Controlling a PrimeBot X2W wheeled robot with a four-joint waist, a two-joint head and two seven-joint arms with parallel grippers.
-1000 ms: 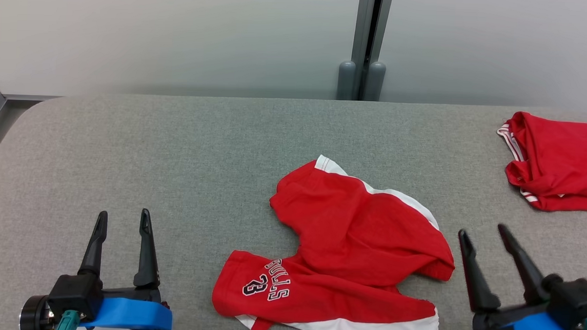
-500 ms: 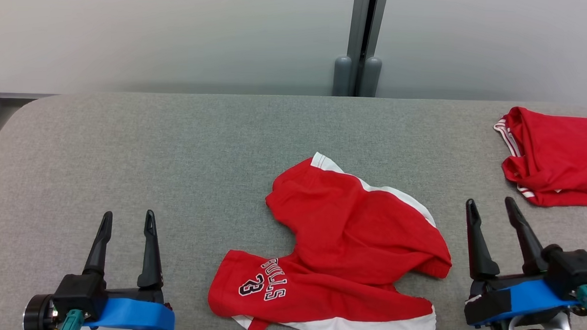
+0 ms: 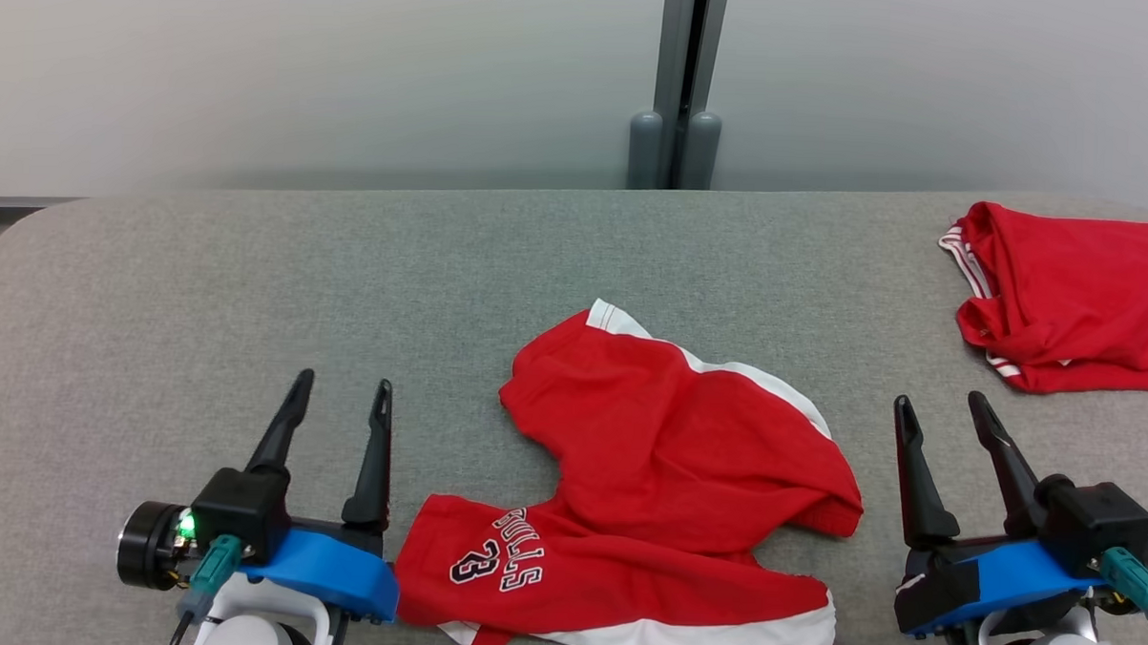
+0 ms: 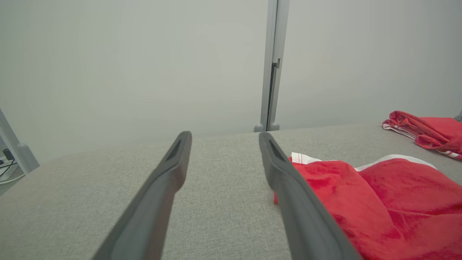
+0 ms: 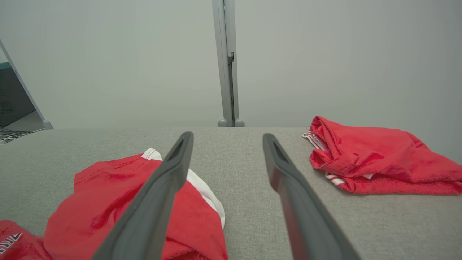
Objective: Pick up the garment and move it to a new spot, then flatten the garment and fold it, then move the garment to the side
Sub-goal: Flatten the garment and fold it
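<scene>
A crumpled pair of red shorts (image 3: 664,478) with white trim and "BULLS 23" lettering lies at the near middle of the grey table (image 3: 346,286). In the wrist views the red shorts (image 4: 379,202) (image 5: 119,202) lie beside the fingers. My left gripper (image 3: 343,386) stands open just left of the shorts, its blue base touching or overlapping their lower left corner. My right gripper (image 3: 939,402) is open just right of them, holding nothing. Both point toward the far edge.
A second red garment (image 3: 1072,292) with white stripes lies bunched at the table's far right; this second garment (image 5: 371,162) (image 4: 426,131) appears in both wrist views. A pale wall with a grey vertical post (image 3: 678,87) stands behind the table.
My left gripper has moved right and forward, up against the shorts' left corner. The right gripper moved slightly forward, then held. The camera shifted, sliding the scene leftward.
</scene>
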